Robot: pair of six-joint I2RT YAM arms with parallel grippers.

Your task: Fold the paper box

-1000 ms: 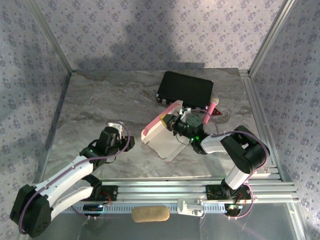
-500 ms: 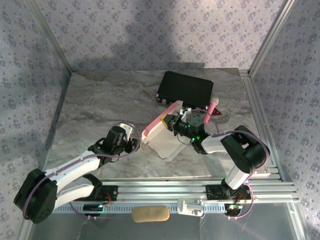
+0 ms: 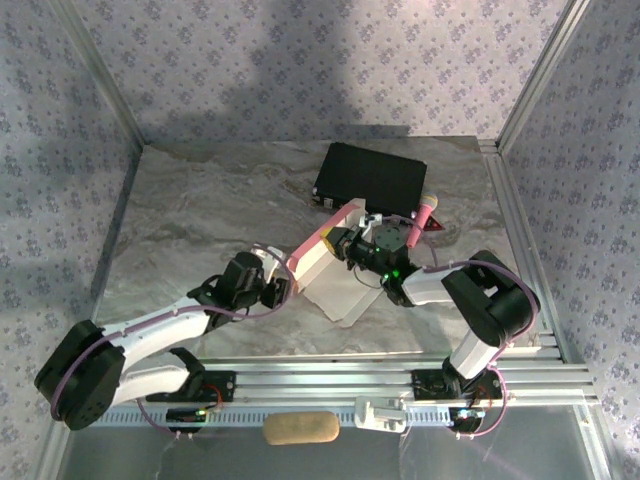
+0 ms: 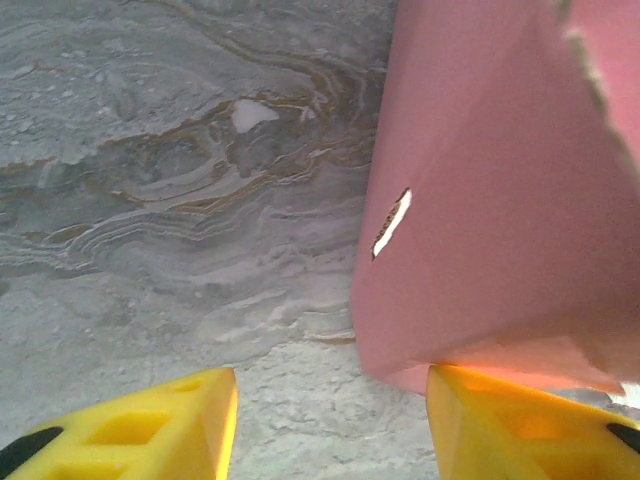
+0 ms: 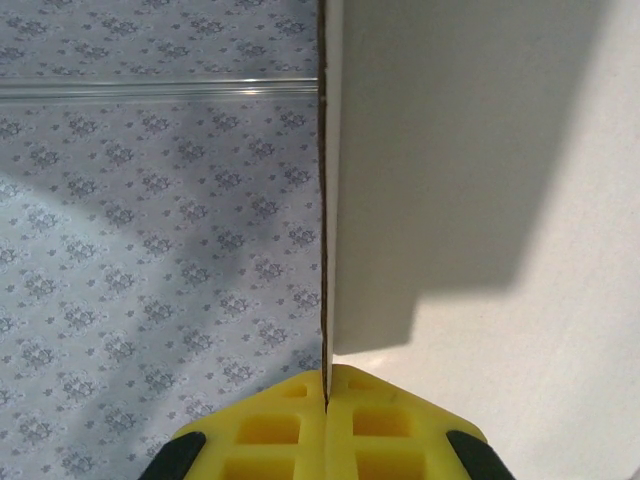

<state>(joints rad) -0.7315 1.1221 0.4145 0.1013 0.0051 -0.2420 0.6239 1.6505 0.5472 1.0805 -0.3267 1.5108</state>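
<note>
The paper box (image 3: 322, 252) is a salmon-pink card sheet with a paler inside, partly raised in the middle of the table. One wall stands up and a pale panel (image 3: 341, 297) lies flat. My right gripper (image 3: 339, 244) is shut on the standing wall, and its wrist view has the card's thin edge (image 5: 325, 250) pinched between the yellow fingertips (image 5: 326, 392). My left gripper (image 3: 284, 291) is open at the box's left corner. In its wrist view the pink outer face (image 4: 480, 200) rises just ahead, with the right finger (image 4: 520, 425) against its lower corner and the left finger (image 4: 150, 430) over bare table.
A black hard case (image 3: 372, 178) lies behind the box, with a small pink microphone (image 3: 428, 210) at its right corner. Aluminium rails (image 3: 400, 375) run along the near edge, and a tan oblong object (image 3: 300, 429) lies below them. Patterned walls close in the table.
My left arm has edged right until its open gripper reached the box's left corner. The box's left end has shifted slightly right. The right gripper kept its grip.
</note>
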